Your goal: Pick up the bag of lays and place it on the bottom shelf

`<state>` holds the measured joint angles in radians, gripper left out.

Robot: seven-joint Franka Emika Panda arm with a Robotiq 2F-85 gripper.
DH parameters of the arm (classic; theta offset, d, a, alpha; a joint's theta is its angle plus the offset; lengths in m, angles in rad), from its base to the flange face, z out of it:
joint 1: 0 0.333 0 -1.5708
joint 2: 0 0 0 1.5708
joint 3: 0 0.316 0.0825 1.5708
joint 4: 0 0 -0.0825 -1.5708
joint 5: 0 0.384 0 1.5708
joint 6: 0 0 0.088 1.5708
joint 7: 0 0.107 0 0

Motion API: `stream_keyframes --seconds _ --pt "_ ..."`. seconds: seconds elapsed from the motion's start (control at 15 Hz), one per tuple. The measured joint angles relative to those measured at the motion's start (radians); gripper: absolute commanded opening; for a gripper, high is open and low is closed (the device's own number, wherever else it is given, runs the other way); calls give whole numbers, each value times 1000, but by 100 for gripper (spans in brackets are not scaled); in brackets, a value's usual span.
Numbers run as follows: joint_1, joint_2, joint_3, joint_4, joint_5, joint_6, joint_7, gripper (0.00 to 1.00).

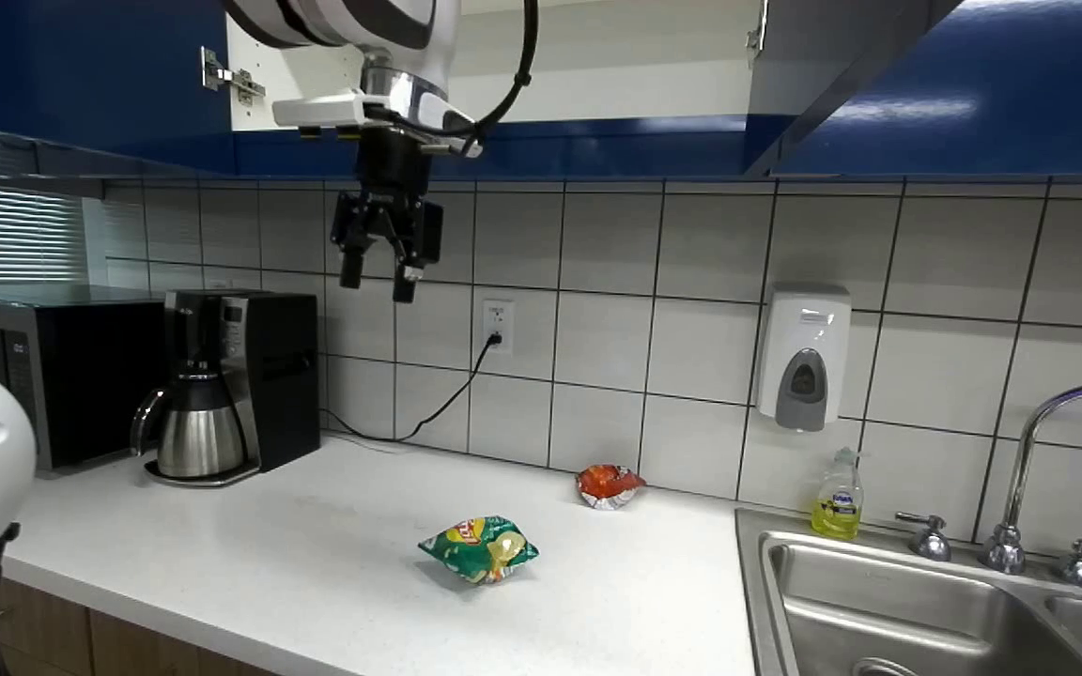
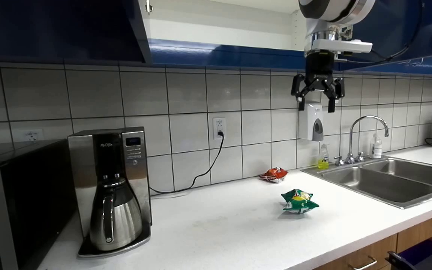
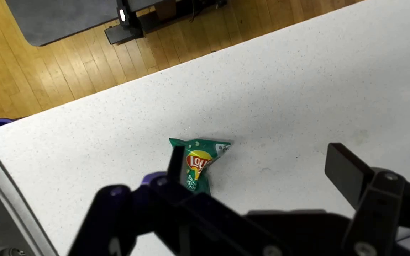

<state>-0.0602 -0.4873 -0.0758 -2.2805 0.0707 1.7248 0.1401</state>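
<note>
The pincer (image 2: 316,106) is being held well above the worktop (image 1: 269,563), its fingers (image 3: 345,174) standing apart with nothing being gripped. The bag of Lay's (image 3: 198,161) is being borne by the worktop below, between front and back edges, toward the edge met by the sink (image 1: 765,601). In the wrist view it is being partly covered by the sink-side finger; whether it is lying off the pincer's axis cannot be told. Its long axis is not being clearly shown. A descent, with alignment being checked, is judged to be needed next. Near the back edge a red packet (image 1: 609,483) is being supported, apart from the bag; farther along that edge, away from the sink, a coffee maker (image 1: 283,376) is being shown. Above, the open cupboard (image 2: 219,22) is being fronted by a blue rail (image 2: 216,54), its bottom shelf being hidden.
</note>
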Motion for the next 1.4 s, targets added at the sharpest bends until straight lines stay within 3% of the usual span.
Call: stream_keyframes --seconds 1.4 --pt "-12 446 -1 -55 7 512 262 100"
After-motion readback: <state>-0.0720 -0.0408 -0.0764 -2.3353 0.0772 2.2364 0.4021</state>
